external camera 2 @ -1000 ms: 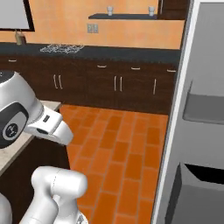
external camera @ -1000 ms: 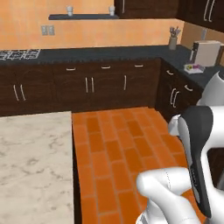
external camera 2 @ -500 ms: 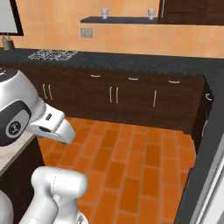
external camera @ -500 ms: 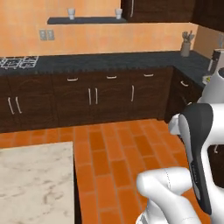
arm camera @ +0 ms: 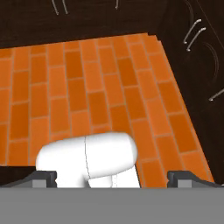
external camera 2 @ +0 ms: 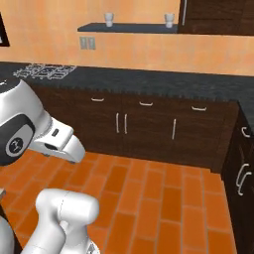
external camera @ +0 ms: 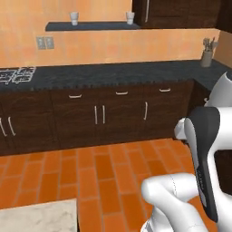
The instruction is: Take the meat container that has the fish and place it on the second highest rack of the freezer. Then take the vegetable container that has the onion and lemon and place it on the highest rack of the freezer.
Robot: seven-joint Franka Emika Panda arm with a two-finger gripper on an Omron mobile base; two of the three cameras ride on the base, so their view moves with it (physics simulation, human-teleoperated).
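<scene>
**Inspector:** State of the jaws?

**Assistant:** Wide apart. In the hand view one dark fingertip (arm camera: 46, 176) sits at the lower left and the other at the lower right, with nothing gripped between them. They face down at the orange brick floor (arm camera: 100, 83).

**Inspector:** Containers on record?

**Assistant:** Three, all placed relative to the dark table (external camera: 113, 72) that runs along the back wall. A grey utensil holder (external camera: 207, 56) stands on the table's right end, near the corner, with several utensils standing upright in it. Two small pale cups stand on the wall shelf (external camera: 90, 26) above the table: one cup (external camera: 74, 18) towards the shelf's left, the other cup (external camera: 130, 17) at its right end. What the cups contain cannot be told.

**Inspector:** Anything else on the table?

**Assistant:** Stove grates (external camera: 16, 74) at its left end. Dark cabinets (external camera: 99, 118) with pale handles sit below the table.

**Inspector:** Location of the meat container and the vegetable container?

**Assistant:** Cannot tell from these views.
</scene>
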